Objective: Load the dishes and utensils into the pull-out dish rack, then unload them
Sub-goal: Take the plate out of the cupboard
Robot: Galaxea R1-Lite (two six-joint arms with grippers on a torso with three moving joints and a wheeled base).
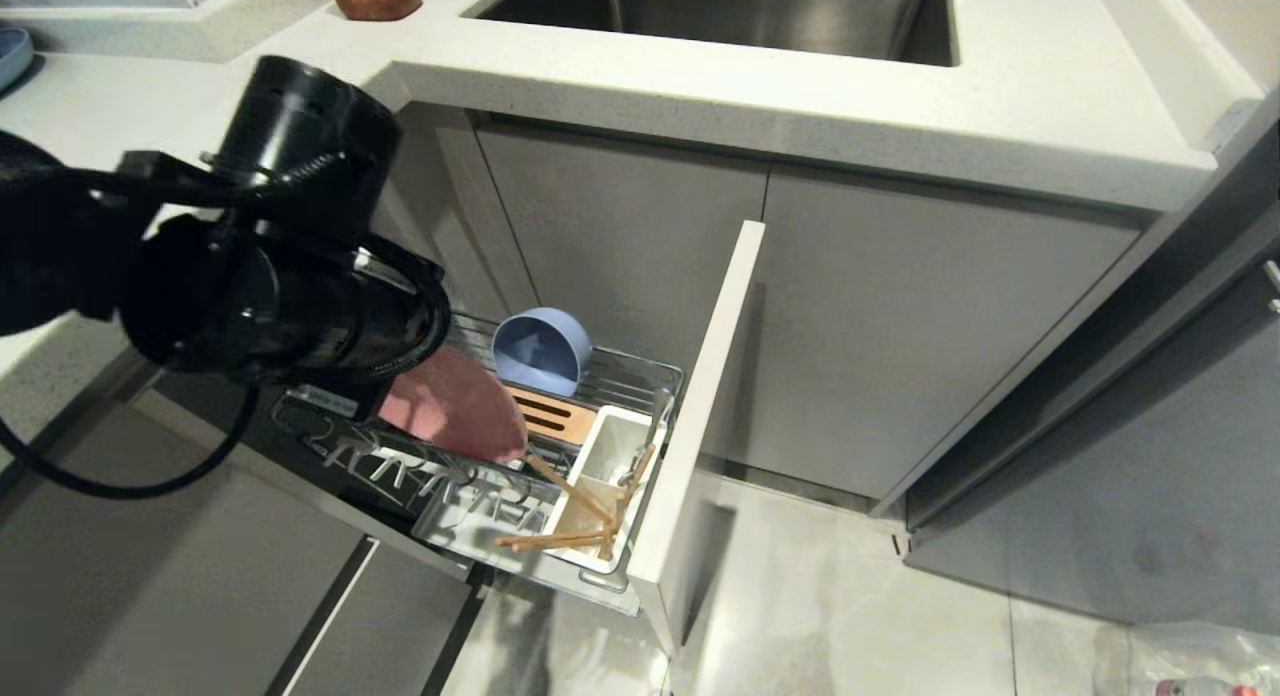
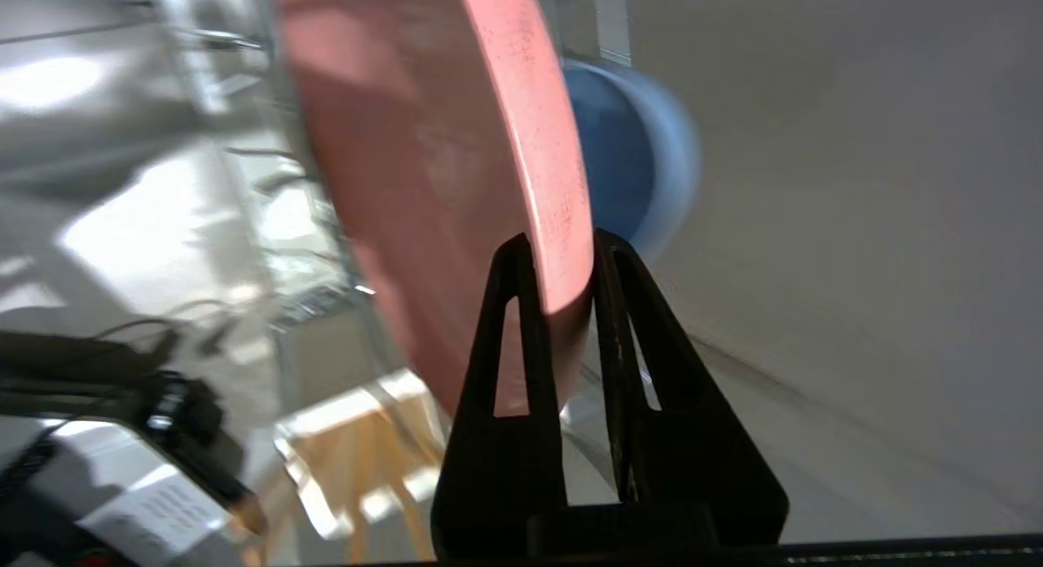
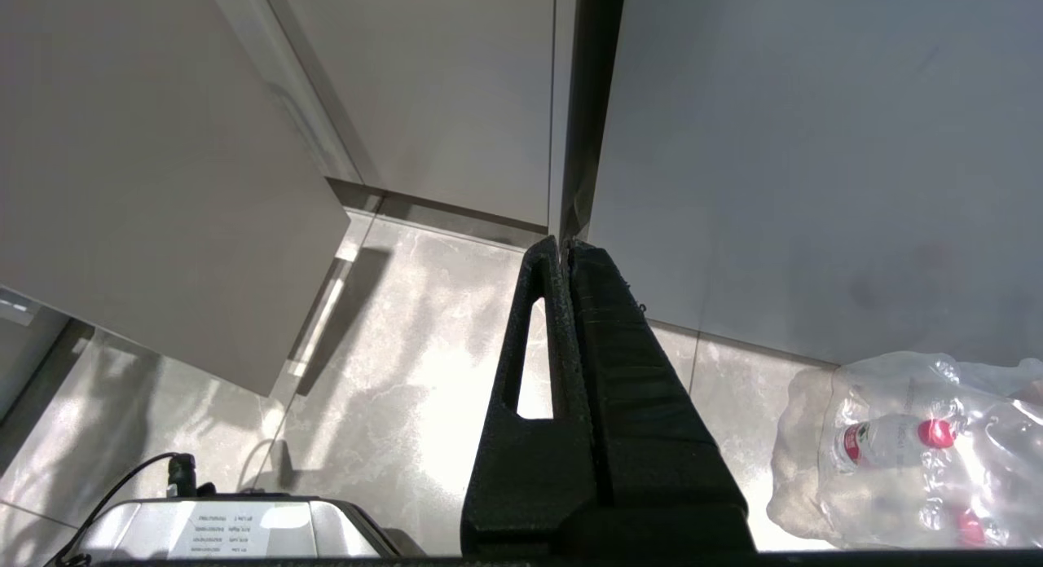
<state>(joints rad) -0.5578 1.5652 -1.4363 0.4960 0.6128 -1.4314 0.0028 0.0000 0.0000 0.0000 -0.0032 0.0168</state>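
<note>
- The robot's left arm is reaching down and across from the left of the head view, its black wrist housing hanging over the near-left part of the pull-out dish rack (image 1: 620,381).
- The left gripper (image 2: 562,253) is pinching the rim of the pink plate (image 2: 440,168), one finger on each face; the plate is standing on edge between them.
- From above, the pink plate (image 1: 455,406) is showing just below the arm, tilted over the wire basket, with its lower edge close to the chrome wires; I cannot tell whether it is touching them.
- The pale blue bowl (image 1: 540,348) is sitting on its side at the back of the rack, its opening facing forward, right behind the slotted copper-brown strip (image 1: 545,413).
- The white utensil caddy (image 1: 610,466) is standing at the rack's right front corner against the pale grey front panel (image 1: 700,416); the chopsticks (image 1: 570,521) are leaning out of it toward the white drip tray (image 1: 470,516), and the spoon (image 1: 650,436) is standing upright in its rear compartment.
- The right gripper (image 3: 566,249) is hanging idle over the tiled floor (image 3: 391,371) with its fingers pressed together, near a pack of bottled water (image 3: 921,453).
</note>
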